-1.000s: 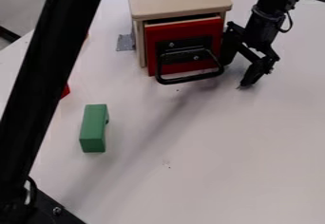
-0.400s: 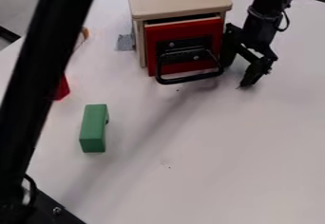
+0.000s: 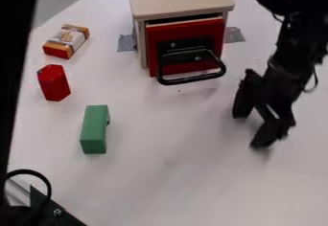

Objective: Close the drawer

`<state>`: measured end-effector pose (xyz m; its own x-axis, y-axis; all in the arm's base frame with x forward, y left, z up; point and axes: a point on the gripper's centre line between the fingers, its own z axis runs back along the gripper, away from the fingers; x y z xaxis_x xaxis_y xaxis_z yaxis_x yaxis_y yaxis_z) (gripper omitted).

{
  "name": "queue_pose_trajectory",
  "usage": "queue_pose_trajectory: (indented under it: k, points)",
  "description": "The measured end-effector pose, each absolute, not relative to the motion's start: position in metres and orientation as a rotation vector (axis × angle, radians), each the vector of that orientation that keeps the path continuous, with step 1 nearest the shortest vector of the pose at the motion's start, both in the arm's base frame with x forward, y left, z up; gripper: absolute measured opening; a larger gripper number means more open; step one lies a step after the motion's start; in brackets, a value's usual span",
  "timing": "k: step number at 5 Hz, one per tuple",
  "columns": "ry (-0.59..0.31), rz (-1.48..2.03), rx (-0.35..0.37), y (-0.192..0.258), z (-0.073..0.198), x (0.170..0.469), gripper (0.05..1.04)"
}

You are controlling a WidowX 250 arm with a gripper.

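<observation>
Cabinet: in the camera view, the wooden cabinet [image 3: 179, 0] stands on the desk [image 3: 160, 182], up and to the left of the tool [image 3: 250, 132].
Drawer: the red-fronted drawer [image 3: 154, 48] sits in the cabinet, up-left of the tool and apart from it. It looks almost pushed in, with a narrow dark gap along its top; what lies inside is hidden.
Handle: the black handle [image 3: 192, 79] juts from the drawer front toward the near side, left of and above the tool.
Shift of the tool: it was right beside the drawer's right edge in the earlier frames; now it is nearer the camera, well apart from the drawer.
Shift of the black bar: the black bar [image 3: 14, 76] has swung further left, baring the red block [image 3: 54, 83] and the orange-and-white packet [image 3: 66, 40], both far left of and above the tool.
Same as before: the drawer's position matches the earlier frames, and so does that of the green block [image 3: 94, 130], left of the tool.
Tool opening: the two fingers are spread, with a clear gap between the tips.
Tool grasp: released, nothing between the fingers. It hangs low over the desk; whether a tip touches the surface, I cannot tell.
Tape: grey patches [image 3: 234, 35] lie on either side of the cabinet, up-left of the tool.
</observation>
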<state>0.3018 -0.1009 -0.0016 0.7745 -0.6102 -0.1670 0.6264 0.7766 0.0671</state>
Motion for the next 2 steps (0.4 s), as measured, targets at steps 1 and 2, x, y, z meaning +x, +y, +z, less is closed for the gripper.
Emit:
queue_pose_trajectory:
  k: [1,2]
  points:
    - [0.105,-0.691,0.168,-0.094,-0.003,0.285,0.999]
    - [0.075,-0.706,0.196,-0.081,-0.003,0.269,0.999]
